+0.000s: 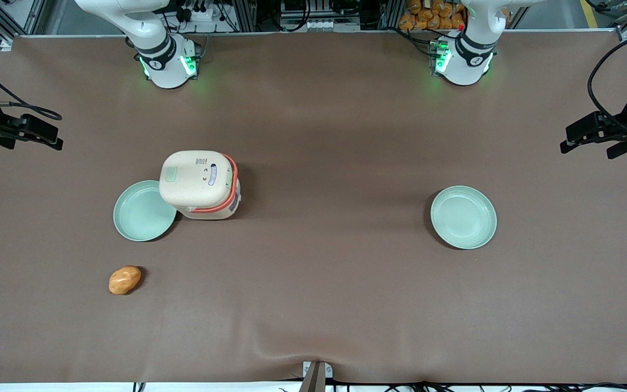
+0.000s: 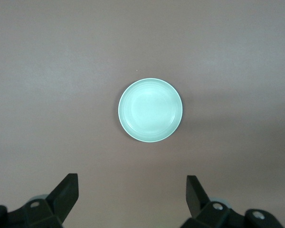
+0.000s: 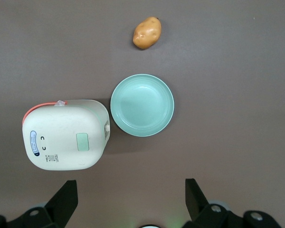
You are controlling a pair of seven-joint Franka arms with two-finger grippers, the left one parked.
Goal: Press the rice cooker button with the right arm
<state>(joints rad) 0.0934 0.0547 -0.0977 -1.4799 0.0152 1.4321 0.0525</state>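
The rice cooker [image 1: 199, 185] stands on the brown table with its domed cream lid down and its coral-orange band showing at the side. The button [image 1: 170, 174] is a pale green patch on the lid, near the edge that faces a green plate. In the right wrist view the rice cooker [image 3: 64, 135] and its button [image 3: 82, 141] lie well below the camera. My right arm's gripper [image 1: 47, 136] hangs high at the working arm's end of the table, away from the cooker. The gripper [image 3: 131, 187] is open, with only bare table between its fingers.
A pale green plate [image 1: 145, 211] touches the cooker's base and also shows as the plate [image 3: 142, 105]. A potato [image 1: 124, 280] lies nearer the front camera than that plate. Another green plate [image 1: 463, 216] sits toward the parked arm's end.
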